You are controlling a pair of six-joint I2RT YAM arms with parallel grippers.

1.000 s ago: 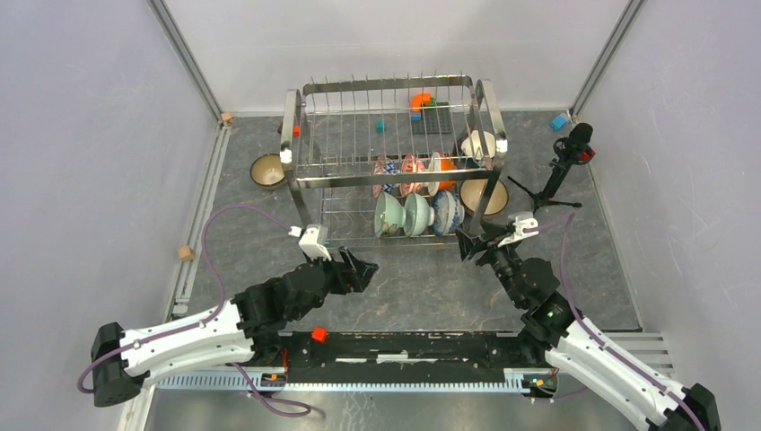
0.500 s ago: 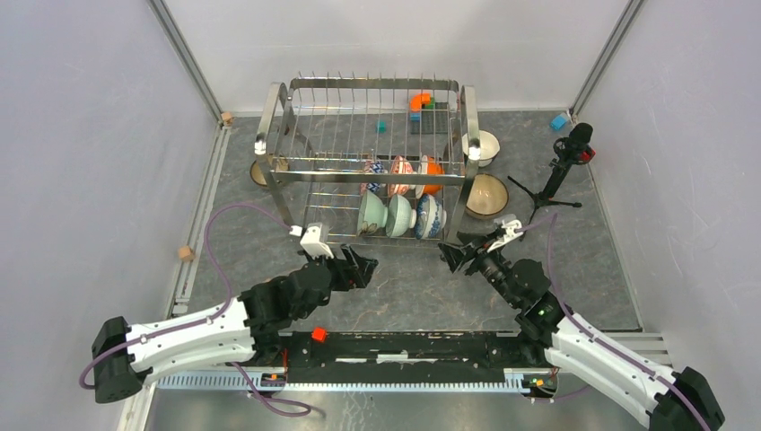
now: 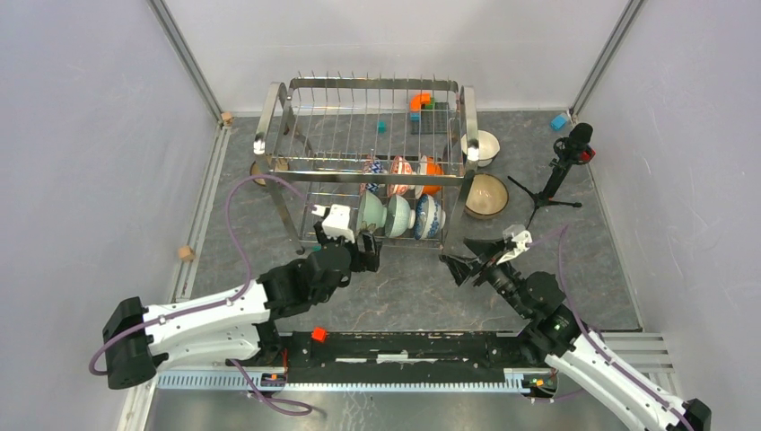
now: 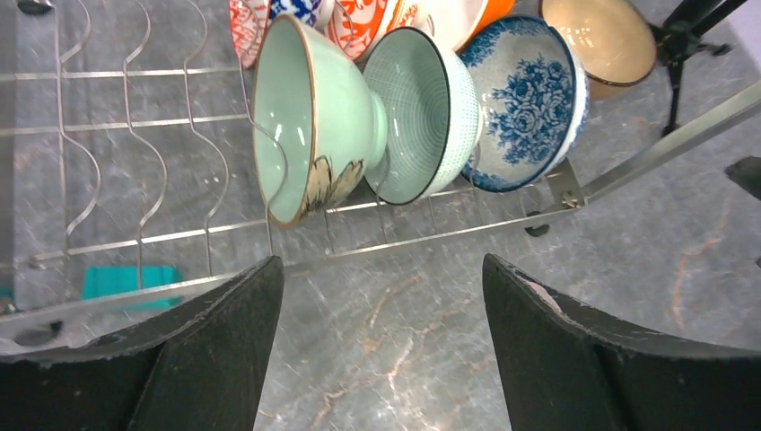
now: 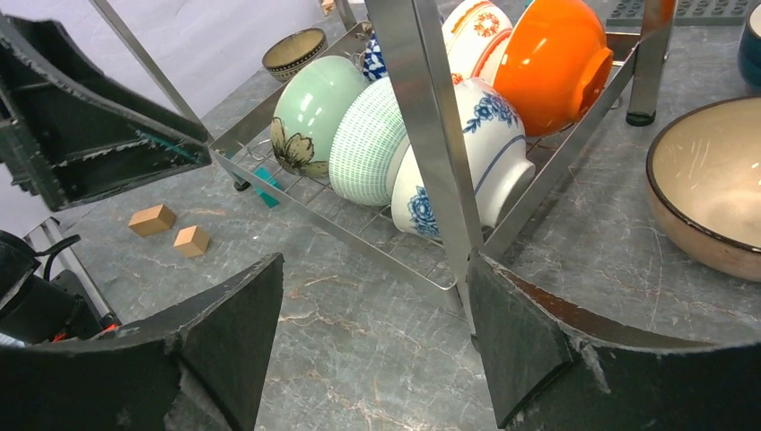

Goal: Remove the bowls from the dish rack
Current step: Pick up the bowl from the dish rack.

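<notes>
**Dish rack loaded with bowls, two open robot hands in front of it**

A grey marbled surface (image 3: 413, 287) carries a tall two-tier chrome wire dish rack (image 3: 359, 178) near its far side. The top tier holds no bowls.

Lower down, at the rack's front right, three bowls stand on edge between the prongs, side by side and touching. From left to right they are a pale green bowl (image 4: 305, 117), a teal-and-white bowl (image 4: 422, 112) and a blue-patterned bowl (image 4: 529, 99). A second row stands behind them, with a red-patterned bowl (image 5: 476, 27) and an orange bowl (image 5: 552, 63). Another patterned bowl at that row's left end is mostly hidden.

Three bowls sit upright on the surface outside the rack. A pink-brown speckled bowl (image 3: 486, 195) and a white bowl (image 3: 485, 144) are just to its right. A dark patterned bowl (image 3: 265, 169) is at its left, partly hidden by the frame.

The left hand (image 4: 381, 278) hangs just before the lower tier, facing the pale green bowl, fingers spread wide and holding nothing. The right hand (image 5: 377, 269) is near the rack's front right leg, also spread and empty.

A small teal block (image 4: 130, 280) lies under the rack.
</notes>
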